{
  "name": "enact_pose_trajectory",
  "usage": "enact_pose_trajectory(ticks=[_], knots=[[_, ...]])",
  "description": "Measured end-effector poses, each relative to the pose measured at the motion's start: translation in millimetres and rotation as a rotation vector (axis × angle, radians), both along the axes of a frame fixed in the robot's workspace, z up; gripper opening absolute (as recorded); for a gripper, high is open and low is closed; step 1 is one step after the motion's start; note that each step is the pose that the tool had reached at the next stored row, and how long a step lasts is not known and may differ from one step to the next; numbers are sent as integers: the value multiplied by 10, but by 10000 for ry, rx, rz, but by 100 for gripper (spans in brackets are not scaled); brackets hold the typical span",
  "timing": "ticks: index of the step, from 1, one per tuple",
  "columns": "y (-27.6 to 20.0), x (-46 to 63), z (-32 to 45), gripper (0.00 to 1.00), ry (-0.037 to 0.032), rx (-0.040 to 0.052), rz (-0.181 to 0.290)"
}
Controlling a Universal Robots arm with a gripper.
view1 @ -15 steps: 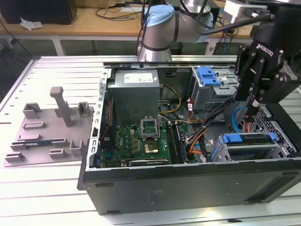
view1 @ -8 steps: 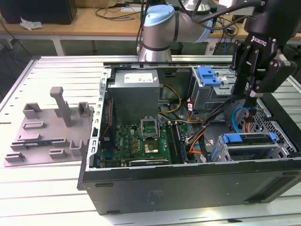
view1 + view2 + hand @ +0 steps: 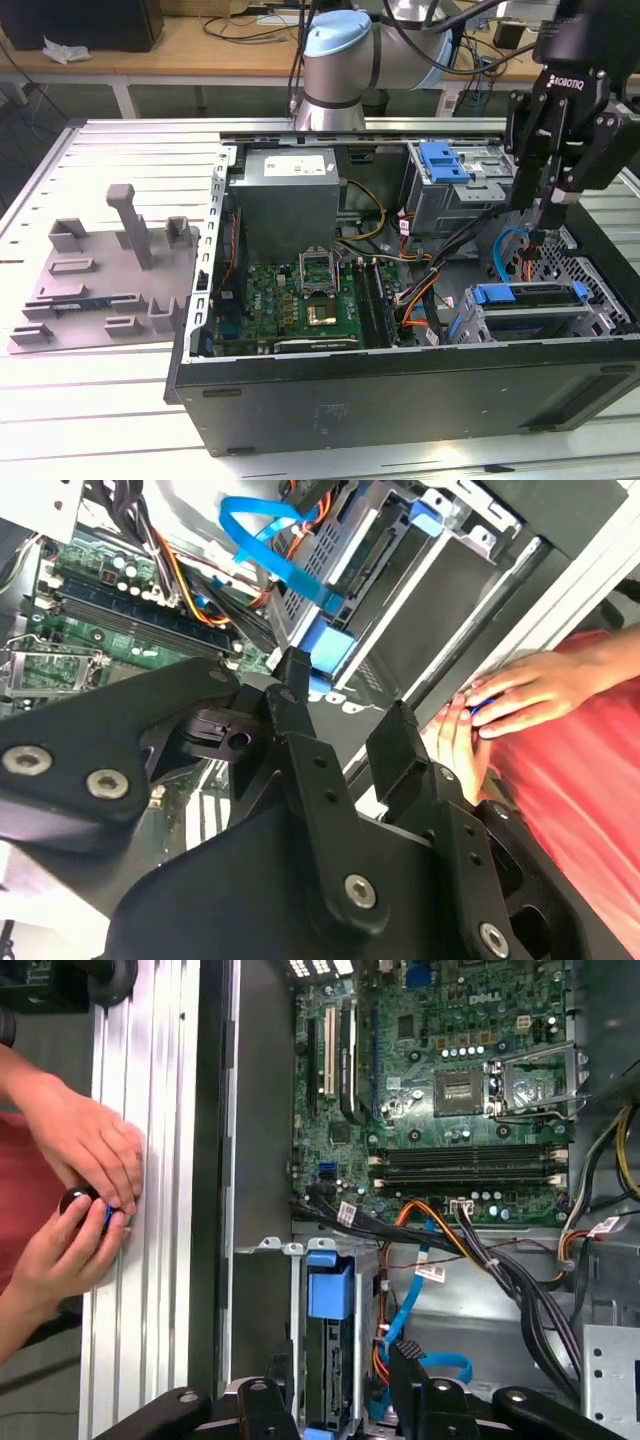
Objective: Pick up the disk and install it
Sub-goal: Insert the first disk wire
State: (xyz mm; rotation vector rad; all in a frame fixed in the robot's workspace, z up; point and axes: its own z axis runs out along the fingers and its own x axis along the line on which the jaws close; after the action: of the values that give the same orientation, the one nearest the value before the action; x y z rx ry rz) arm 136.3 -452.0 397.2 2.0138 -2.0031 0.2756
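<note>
The end effector [image 3: 343, 1360] is released: in both wrist views its two black fingers [image 3: 398, 730] stand apart with nothing between them, so it carries nothing. The disk [image 3: 329, 1335] lies directly below the end effector, inside the metal drive cage of the open computer case [image 3: 400, 400], and the blue handle of its carrier frame points toward the motherboard [image 3: 450, 1090]. In the exterior view the end effector [image 3: 545, 215] hangs above the case, and the disk [image 3: 528, 310] sits lower down in the cage, apart from the fingers. From this I judge that the picking up and the placing are done, because the disk is in its bay and no longer in the grasp. Whether the carrier is pushed fully home and latched I cannot tell. A blue flat cable [image 3: 410, 1310] curls loose just beside the end effector, so the connection of the disk may be not yet made. Well apart from the end effector, outside the case wall, a person's hand [image 3: 88, 1145] rests on the grooved bench [image 3: 120, 400].
</note>
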Motion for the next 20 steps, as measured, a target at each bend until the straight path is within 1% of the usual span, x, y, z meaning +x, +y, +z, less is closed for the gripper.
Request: enact_pose_trajectory(ticks=[4,7,8,12,13,15,17,18,19,20], knots=[[11,34,-1,51,0,-5,193],[26,94,-6,51,12,-17,305],[26,96,-6,51,13,-31,305],[28,96,-6,51,14,-42,303],[33,98,-7,51,16,-87,289],[57,101,-7,51,28,-255,233],[110,106,-11,51,36,-372,228],[151,119,-15,51,51,-399,226],[175,145,-21,51,82,-406,226],[184,185,-30,51,136,-406,227]])
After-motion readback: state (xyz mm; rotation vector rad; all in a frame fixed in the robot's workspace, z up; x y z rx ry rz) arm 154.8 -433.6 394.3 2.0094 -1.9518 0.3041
